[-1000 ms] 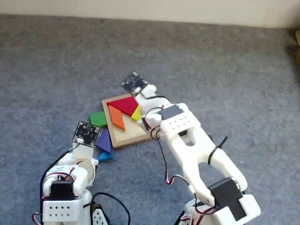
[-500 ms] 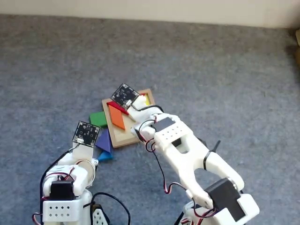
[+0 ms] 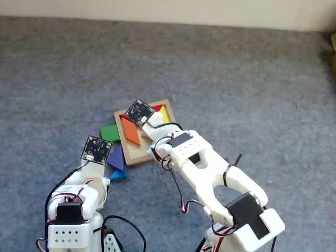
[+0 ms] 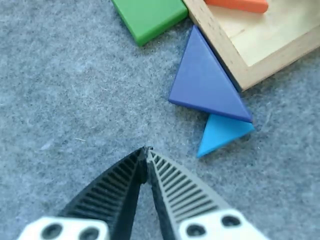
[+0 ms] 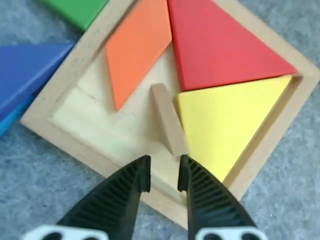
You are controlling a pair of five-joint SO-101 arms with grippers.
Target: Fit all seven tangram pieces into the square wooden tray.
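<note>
Wooden and square, the tray [image 5: 95, 125] lies on the grey carpeted tabletop [image 3: 252, 79] with three coloured pieces flat inside it. A red triangle [image 5: 220, 45] and a yellow triangle [image 5: 225, 120] lie edge to edge, and an orange parallelogram [image 5: 140, 45] lies alongside the red one. A small wood-coloured piece [image 5: 167, 120] stands tilted on its edge against the yellow triangle. The rest of the tray floor is bare.

The right claw [image 5: 163, 167] hangs over the tray's near rim with its fingers narrowly parted and nothing between them. Their tips are just short of the wood-coloured piece.

Outside the tray, a green square piece [image 4: 150, 15] lies near one corner. A dark blue triangle [image 4: 205, 82] rests against the outer wall, and a small light blue triangle [image 4: 220, 132] touches it. The left claw [image 4: 147, 155] is pressed closed and empty over bare carpet, near these pieces.
</note>
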